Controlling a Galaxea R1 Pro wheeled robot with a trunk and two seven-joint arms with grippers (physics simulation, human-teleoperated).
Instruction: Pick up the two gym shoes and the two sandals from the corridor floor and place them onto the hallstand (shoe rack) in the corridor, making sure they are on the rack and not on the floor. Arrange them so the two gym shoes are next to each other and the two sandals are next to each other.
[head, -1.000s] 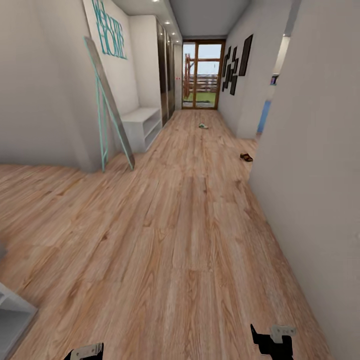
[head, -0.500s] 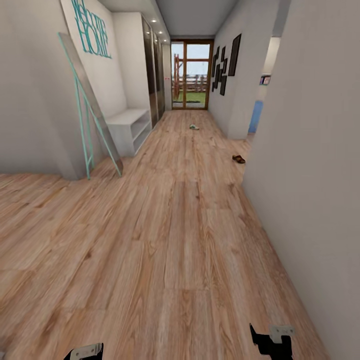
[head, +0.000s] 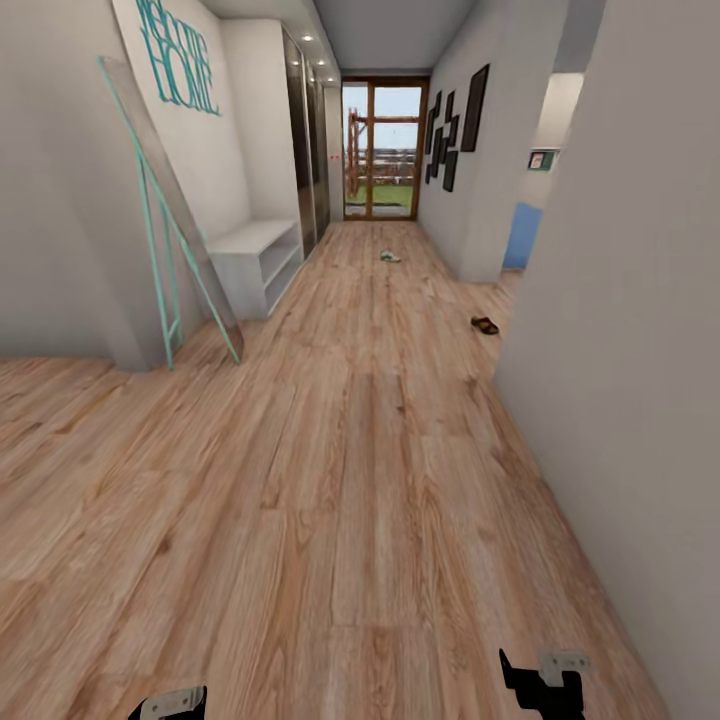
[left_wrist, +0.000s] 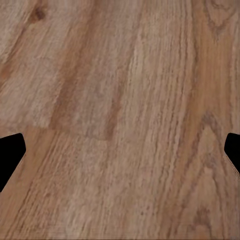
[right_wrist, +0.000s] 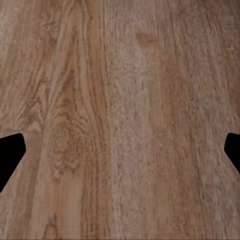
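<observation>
Head view: a long corridor floor (head: 340, 480) of wood planks is seen running to a glass door (head: 380, 150) at the far end. One gym shoe (head: 389, 257) lies far ahead, mid-corridor, near the door; too small for its long axis to be read. One sandal (head: 485, 325) lies nearer, at the right, just beside the wall corner; its long axis seems to run roughly left-right, slightly slanted. The other shoe and sandal are not made out. A white bench (head: 255, 262) with open shelf bays stands at the far left wall, beyond a leaning mirror (head: 170, 210); nothing is seen in its bays. Whether it is the rack meant cannot be told. The left gripper (head: 168, 704) and right gripper (head: 547, 682) are cropped at the near edge, both well apart from all footwear. The sandal lies ahead and slightly right, so the right arm is judged nearer to it; the base must be driven forward first.

Left wrist view: bare plank floor (left_wrist: 120, 110) is shown, with dark fingertips (left_wrist: 10, 155) at both edges, spread wide, nothing between them.

Right wrist view: bare floor (right_wrist: 125, 115) again, fingertips (right_wrist: 10, 152) set wide apart, nothing held.
</observation>
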